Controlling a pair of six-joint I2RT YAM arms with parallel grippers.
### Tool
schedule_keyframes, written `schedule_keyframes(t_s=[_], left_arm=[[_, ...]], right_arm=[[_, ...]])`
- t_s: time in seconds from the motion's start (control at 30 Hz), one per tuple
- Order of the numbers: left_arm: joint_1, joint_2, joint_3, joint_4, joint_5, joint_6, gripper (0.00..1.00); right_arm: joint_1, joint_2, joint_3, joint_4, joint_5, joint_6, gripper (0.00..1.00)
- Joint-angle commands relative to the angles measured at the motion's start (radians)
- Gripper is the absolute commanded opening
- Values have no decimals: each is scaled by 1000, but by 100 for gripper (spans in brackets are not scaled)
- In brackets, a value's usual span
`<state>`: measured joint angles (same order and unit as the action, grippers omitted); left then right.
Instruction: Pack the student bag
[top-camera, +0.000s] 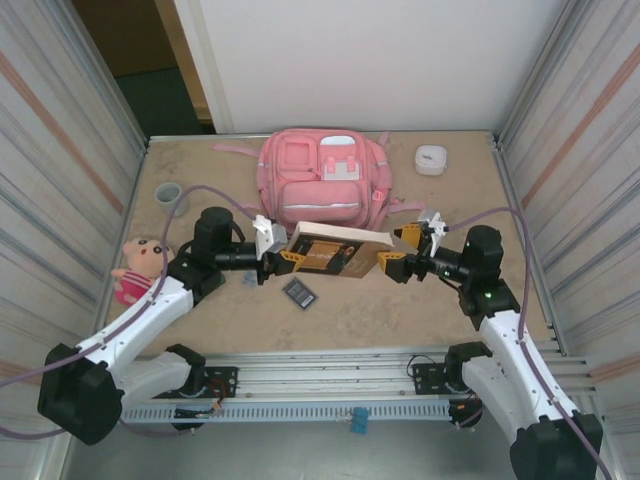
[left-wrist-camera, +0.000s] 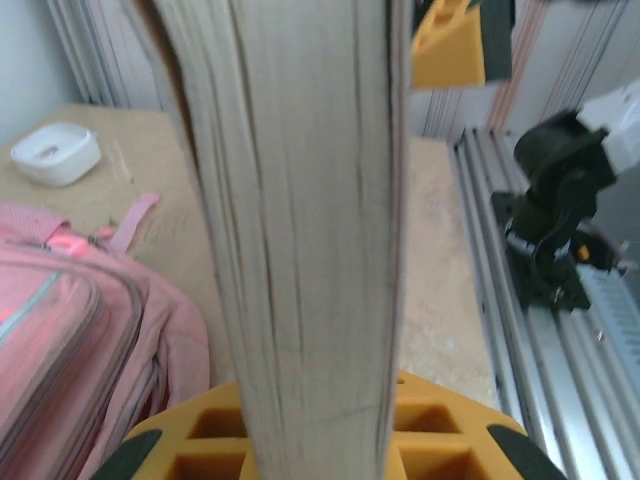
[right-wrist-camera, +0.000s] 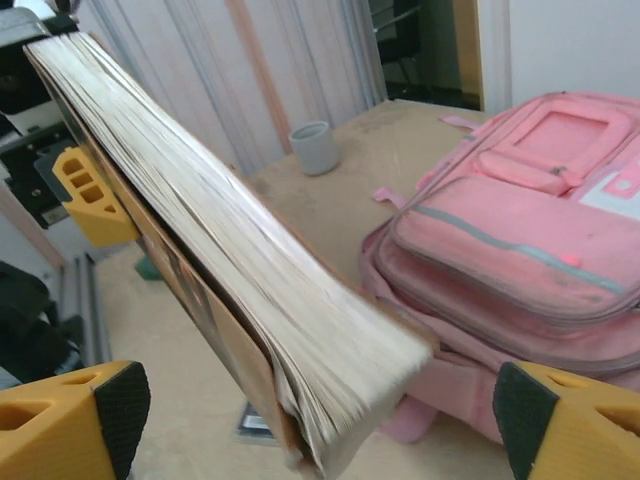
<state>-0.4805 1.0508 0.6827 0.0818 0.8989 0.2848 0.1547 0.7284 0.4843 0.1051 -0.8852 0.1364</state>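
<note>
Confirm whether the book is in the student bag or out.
Out. The book is held off the table beside the student bag by the left gripper; the right gripper stands open around its other end.

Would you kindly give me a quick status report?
Left gripper shut on thick paperback book; right gripper open. Pink fabric backpack lying flat, looks zipped.

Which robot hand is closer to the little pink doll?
Left. The left gripper, clamping the book's left end, sits a little right of the doll by the left wall. The right gripper, open at the book's other end, is farther away.
</note>
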Motion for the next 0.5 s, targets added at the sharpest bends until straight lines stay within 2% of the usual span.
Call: schedule_keyframes(t_s=[0.0,0.23,0.3,0.33,0.4,0.43,0.47], left_arm=[[11,-3,6,272,151,-164,0],[10,79,33,466,216,-323,0],[9,95,34,489,214,-343,0],[9,101,37,487,213,-343,1],[6,111,46,456,196,-329,7],[6,111,50,421,170,-310,16],[8,109,55,372,133,-274,26]], right_arm=[[4,-3,-23,192,-50,188,91],[71,89,2,274,-143,211,93],[100,123,32,272,-214,196,84],[111,144,48,272,-251,191,77],[114,172,76,271,-279,190,39],[104,179,88,260,-282,181,10],[84,181,93,248,-273,182,0]])
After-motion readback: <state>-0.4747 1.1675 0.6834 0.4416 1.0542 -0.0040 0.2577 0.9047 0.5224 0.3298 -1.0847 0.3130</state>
